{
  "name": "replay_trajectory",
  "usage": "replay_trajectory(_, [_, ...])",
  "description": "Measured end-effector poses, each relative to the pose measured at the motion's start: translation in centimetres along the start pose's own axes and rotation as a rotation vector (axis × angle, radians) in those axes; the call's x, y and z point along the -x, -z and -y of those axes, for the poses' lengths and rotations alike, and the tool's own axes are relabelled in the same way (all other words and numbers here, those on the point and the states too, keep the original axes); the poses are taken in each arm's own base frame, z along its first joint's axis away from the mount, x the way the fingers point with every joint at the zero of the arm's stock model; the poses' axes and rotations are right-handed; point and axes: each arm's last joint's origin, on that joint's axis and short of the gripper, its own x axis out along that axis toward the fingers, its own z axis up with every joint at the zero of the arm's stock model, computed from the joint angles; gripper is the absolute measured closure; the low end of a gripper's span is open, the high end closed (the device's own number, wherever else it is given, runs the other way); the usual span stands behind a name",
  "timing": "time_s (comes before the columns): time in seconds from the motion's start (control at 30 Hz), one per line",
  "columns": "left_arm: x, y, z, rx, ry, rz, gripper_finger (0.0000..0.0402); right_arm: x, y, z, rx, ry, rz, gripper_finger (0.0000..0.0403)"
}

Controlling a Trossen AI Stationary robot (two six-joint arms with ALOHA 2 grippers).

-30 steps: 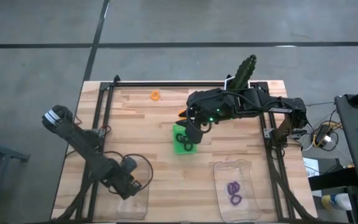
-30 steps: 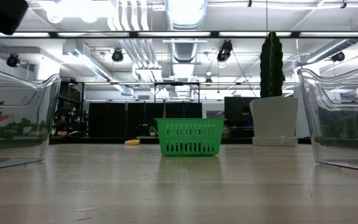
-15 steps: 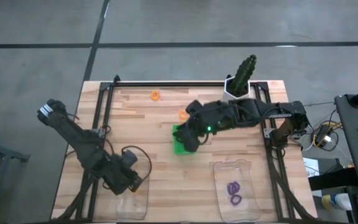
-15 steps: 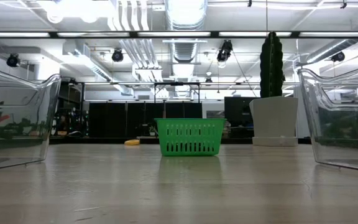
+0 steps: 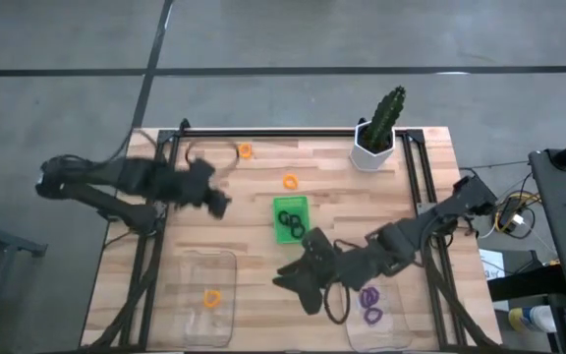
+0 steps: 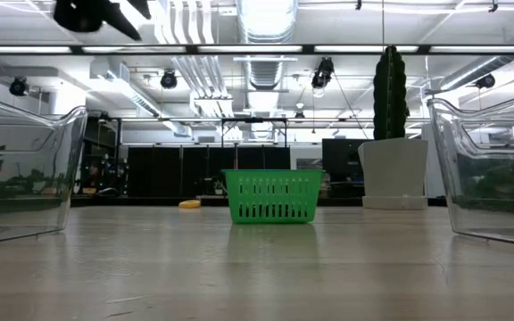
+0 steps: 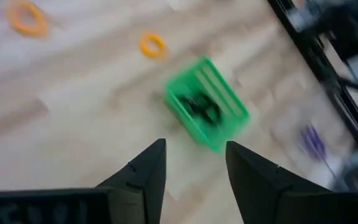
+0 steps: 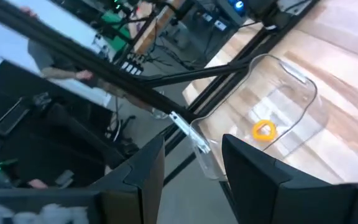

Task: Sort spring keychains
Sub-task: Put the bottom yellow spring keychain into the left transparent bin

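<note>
The green tray [image 5: 291, 203] stands mid-table with black spring keychains [image 5: 290, 221] in it. Two orange keychains [image 5: 246, 150] [image 5: 290, 181] lie on the wood toward the far edge. One orange keychain [image 5: 212, 296] lies in the left clear container [image 5: 193, 270], and purple ones [image 5: 369, 300] lie in the right clear container [image 5: 386, 265]. My left gripper [image 5: 222, 205] is open, raised above the table left of the tray; its wrist view faces the tray [image 7: 207, 112]. My right gripper [image 5: 288, 282] is open between the two containers, facing the left one [image 8: 291, 106].
A potted cactus [image 5: 376, 138] stands at the far right corner. A dark metal frame [image 5: 155, 206] runs along the table's left and right sides. The low view shows the tray [image 6: 272, 196] far off between the containers' walls [image 6: 25, 169] [image 6: 498, 169], with bare wood in front.
My left gripper has risen from over the left container and swung toward the far edge, now left of the tray. My right gripper has left the tray and swept toward the near edge, between the containers. An orange keychain now shows in the left container.
</note>
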Motion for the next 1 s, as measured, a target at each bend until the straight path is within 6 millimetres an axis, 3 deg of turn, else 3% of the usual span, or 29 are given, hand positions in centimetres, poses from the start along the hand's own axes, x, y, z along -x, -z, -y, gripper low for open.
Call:
replay_trajectory(0.17, [0.3,-3.3,-3.0,0.057,-0.040,0.045,0.0244,-0.9,0.1,1.5,-0.023,0.065,0.031,0.0248])
replay_trajectory(0.27, [0.6,-3.6,-3.4,0.044,-0.026,0.045,0.0244,-1.7,-1.9,3.1,-0.010,0.124,0.049,0.0248])
replay_trajectory(0.37, [0.8,-3.4,-3.2,0.037,-0.010,0.037,0.0244,-2.2,-5.4,5.5,0.004,0.223,0.001,0.0248])
replay_trajectory(0.6, [0.9,-2.6,-2.5,0.081,0.022,0.017,0.0244,-2.6,-13.4,13.7,-0.045,0.412,-0.183,0.0250])
replay_trajectory(0.73, [1.0,-2.2,-2.1,0.104,0.047,0.003,0.0244,-2.2,-16.9,18.5,-0.089,0.462,-0.201,0.0250])
replay_trajectory(1.0, [1.4,-1.0,-0.3,0.169,0.163,-0.030,0.0243,-0.7,-20.6,26.2,-0.136,0.523,-0.228,0.0259])
